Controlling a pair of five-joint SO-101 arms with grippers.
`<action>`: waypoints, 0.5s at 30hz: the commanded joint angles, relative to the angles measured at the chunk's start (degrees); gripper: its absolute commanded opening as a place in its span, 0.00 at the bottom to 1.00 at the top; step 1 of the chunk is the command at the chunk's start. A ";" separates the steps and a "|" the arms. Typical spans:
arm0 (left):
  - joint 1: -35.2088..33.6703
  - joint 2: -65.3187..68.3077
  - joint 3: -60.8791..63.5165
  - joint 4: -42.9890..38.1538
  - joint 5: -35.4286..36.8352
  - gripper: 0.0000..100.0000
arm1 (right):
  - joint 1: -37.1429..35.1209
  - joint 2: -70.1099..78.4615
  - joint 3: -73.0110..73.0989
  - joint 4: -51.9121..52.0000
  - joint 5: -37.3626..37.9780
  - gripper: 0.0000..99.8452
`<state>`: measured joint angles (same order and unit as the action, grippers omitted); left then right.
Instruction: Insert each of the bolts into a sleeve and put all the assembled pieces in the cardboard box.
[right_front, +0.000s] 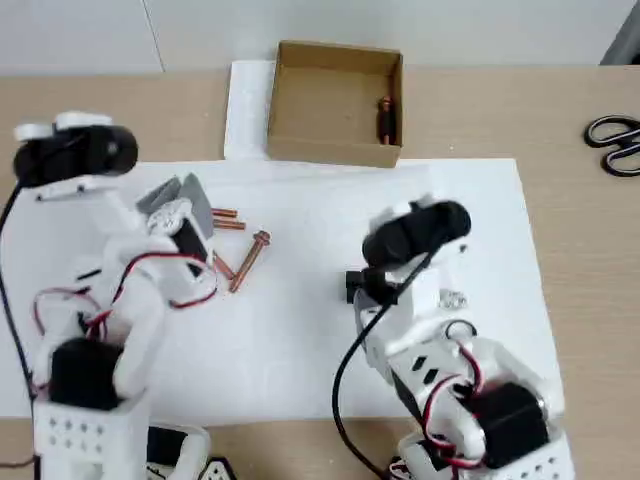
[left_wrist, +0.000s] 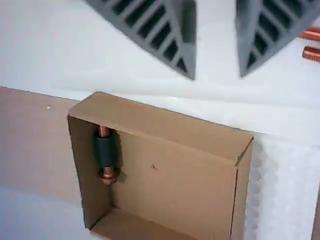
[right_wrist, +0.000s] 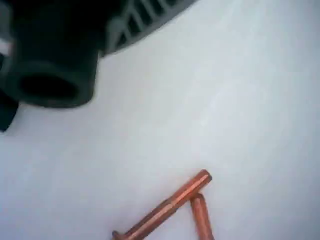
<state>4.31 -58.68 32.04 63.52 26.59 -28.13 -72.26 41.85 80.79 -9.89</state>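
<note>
The cardboard box (right_front: 335, 100) stands at the back of the table. One bolt in a black sleeve (right_front: 386, 120) lies inside it against a side wall, as the left wrist view shows (left_wrist: 106, 152). Several loose copper bolts (right_front: 245, 258) lie on the white sheet (right_front: 310, 340). Just left of them hangs my left gripper (right_front: 180, 198), open and holding nothing (left_wrist: 215, 50). My right gripper (right_front: 362, 285) sits mid-sheet, shut on a black sleeve (right_wrist: 50, 75). Two bolts (right_wrist: 170, 205) lie beyond that sleeve's open end.
Black scissors (right_front: 615, 140) rest on the bare wood at the far right. A small metal part (right_front: 452, 298) in view belongs to the right gripper. Two bolts (left_wrist: 311, 44) lie close to a left finger.
</note>
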 joint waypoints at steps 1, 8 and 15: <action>0.62 -6.59 3.03 2.55 -0.88 0.05 | 0.31 -3.21 1.41 -1.71 -0.26 0.00; 3.16 -16.53 13.85 8.62 -5.89 0.05 | 0.31 -4.44 2.90 -1.63 -0.35 0.00; 3.96 -13.36 18.24 7.03 -17.76 0.05 | 0.31 -4.26 4.04 -1.27 -0.35 0.00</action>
<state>8.00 -73.63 49.80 71.96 13.85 -28.04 -76.31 45.71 80.79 -9.89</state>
